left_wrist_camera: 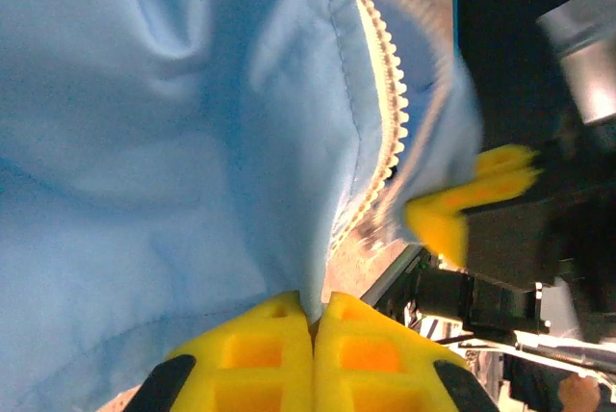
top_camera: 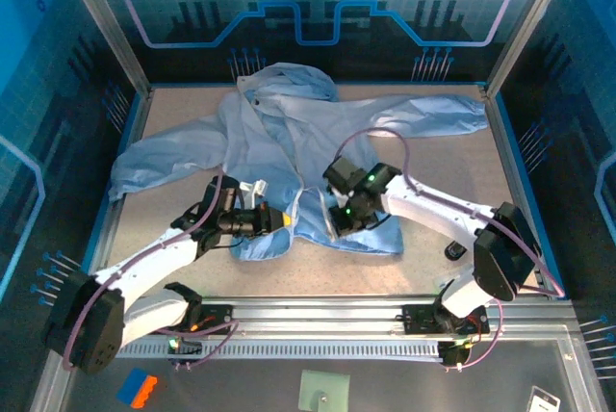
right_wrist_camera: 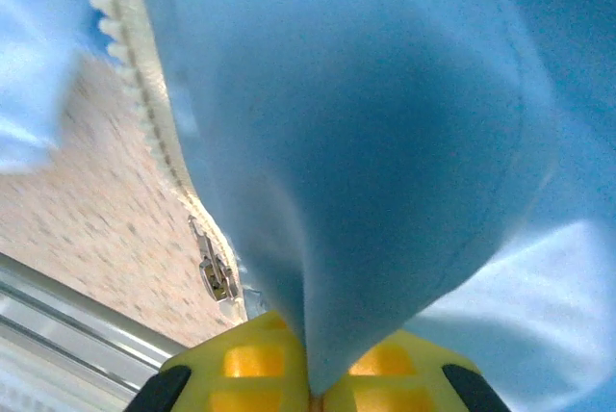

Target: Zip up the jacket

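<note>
Yellow left hand (left_wrist_camera: 313, 321) clamped on jacket (left_wrist_camera: 173, 142) | right hand (right_wrist_camera: 310, 359) clamped on jacket too

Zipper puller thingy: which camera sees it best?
Right wrist view: the metal slider sits close and clear beside the teeth. Left wrist view gives teeth, partly blurred; from the top the jacket shows whole, its zipper too small.

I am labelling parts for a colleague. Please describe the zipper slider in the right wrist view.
Find the large pale blue crinkly jacket pinched in the right gripper. Follow its cream row of zipper teeth towards the yellow fingers. The slider is the small silvery metal piece at their end, the sole shiny part.
</note>
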You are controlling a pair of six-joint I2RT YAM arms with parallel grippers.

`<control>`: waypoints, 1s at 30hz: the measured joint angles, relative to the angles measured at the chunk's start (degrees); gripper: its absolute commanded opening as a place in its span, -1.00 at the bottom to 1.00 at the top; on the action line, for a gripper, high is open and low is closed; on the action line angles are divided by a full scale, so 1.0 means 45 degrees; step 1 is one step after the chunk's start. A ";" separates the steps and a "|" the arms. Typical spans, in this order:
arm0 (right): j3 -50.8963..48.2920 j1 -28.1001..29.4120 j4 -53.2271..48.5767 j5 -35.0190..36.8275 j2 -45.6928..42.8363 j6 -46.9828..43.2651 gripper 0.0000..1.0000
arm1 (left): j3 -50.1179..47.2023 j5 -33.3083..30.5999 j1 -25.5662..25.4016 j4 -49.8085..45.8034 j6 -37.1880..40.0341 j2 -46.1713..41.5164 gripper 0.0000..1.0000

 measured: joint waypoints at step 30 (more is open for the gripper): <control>-0.1885 -0.2890 0.6679 -0.4153 0.3619 0.0204 -0.19 | 0.1870 -0.2200 -0.1535 0.5829 -0.1127 0.7713 -1.00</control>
